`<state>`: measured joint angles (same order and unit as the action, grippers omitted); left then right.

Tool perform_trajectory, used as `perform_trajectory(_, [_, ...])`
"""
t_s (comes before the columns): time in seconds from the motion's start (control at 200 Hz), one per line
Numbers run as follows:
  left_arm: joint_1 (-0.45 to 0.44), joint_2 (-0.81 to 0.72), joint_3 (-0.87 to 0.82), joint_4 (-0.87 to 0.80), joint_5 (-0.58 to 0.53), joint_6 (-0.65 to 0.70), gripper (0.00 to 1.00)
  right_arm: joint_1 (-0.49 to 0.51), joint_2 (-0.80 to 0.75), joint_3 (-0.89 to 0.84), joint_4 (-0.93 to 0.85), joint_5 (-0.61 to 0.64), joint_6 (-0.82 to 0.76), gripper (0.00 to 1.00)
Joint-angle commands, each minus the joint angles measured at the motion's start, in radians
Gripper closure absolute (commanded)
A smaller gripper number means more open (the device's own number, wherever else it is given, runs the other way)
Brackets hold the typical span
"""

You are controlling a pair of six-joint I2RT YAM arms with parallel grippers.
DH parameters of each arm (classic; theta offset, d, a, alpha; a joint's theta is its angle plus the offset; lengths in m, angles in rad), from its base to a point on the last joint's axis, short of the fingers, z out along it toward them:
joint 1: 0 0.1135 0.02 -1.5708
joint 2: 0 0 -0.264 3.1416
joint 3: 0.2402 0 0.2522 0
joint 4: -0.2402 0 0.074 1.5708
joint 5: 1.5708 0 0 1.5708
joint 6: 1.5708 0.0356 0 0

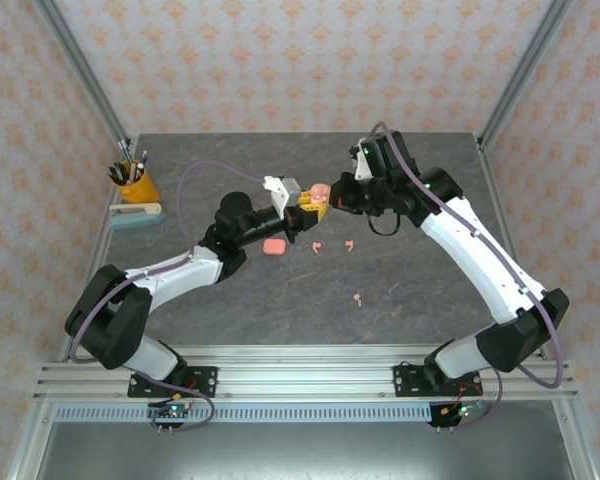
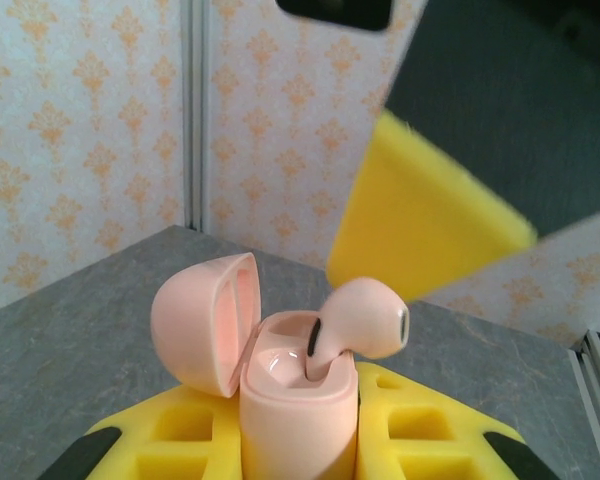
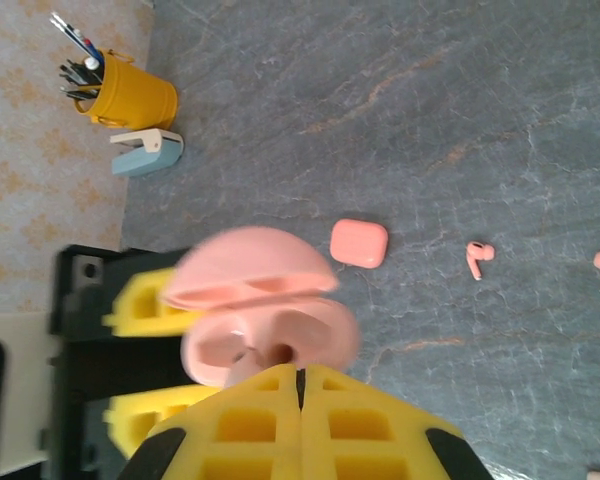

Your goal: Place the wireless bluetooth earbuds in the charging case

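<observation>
Now | left pincer (image 1: 310, 210) is clamped on open case (image 2: 298, 420) | earbud (image 2: 365, 318) is stood stem-down in case socket, head proud | right pincer (image 3: 300, 378) is closed, nothing held, earbud just ahead of its tips | push down along stem axis judged needed, right arm nearer
</observation>
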<state>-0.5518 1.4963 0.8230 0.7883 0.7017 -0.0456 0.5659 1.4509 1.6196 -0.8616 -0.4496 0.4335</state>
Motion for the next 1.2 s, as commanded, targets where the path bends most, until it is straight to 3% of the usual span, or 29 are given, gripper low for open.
perform_trajectory(0.0, [-0.013, 0.012, 0.028, -0.004, 0.03, 0.02, 1.0, 0.002, 0.016, 0.047, -0.013, -0.024, -0.003, 1.0])
perform_trajectory(0.586, [-0.019, 0.016, 0.027, 0.005, 0.019, 0.026, 1.0, 0.034, 0.061, 0.061, 0.008, -0.026, 0.005, 1.0])
perform_trajectory(1.191, [-0.02, -0.016, 0.007, 0.017, -0.013, 0.039, 1.0, 0.02, -0.036, 0.039, 0.013, 0.072, 0.016, 1.0])
